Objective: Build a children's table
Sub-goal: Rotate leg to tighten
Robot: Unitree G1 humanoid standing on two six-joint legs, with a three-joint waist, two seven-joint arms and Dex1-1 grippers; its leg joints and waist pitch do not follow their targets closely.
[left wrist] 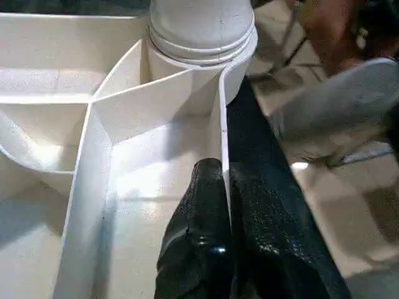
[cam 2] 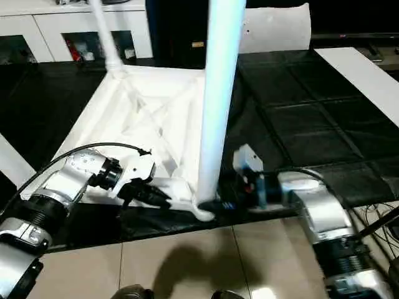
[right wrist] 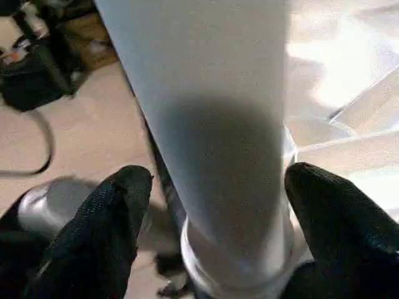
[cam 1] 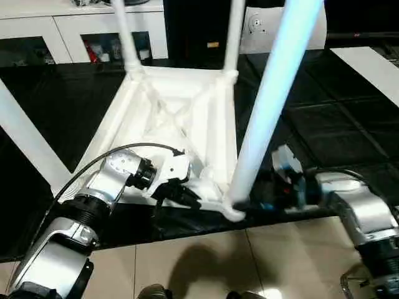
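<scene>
We see the children's table lying upside down on a black mat, its ribbed underside facing up. Four white legs rise from its corner sockets. The nearest leg stands in the near corner socket, close to the mat's front edge, where tan floor tiles begin. Two further legs stand at the far corners, and a fourth leg slants off at the left side.

The left gripper sits at the near edge of the table top, just left of the nearest leg. In the left wrist view, its black fingers are pressed together on the thin upright rim of the table top, one finger on each side of that wall, a little short of the socket.

The right gripper reaches in from the right at the base of the nearest leg. In the right wrist view, its fingers are spread, one on either side of the leg just above the socket collar. A visible gap remains between each finger and the leg, so nothing is pinched.

A white cabinet with glass doors stands behind the mat. A flat white board lies at the far right.
</scene>
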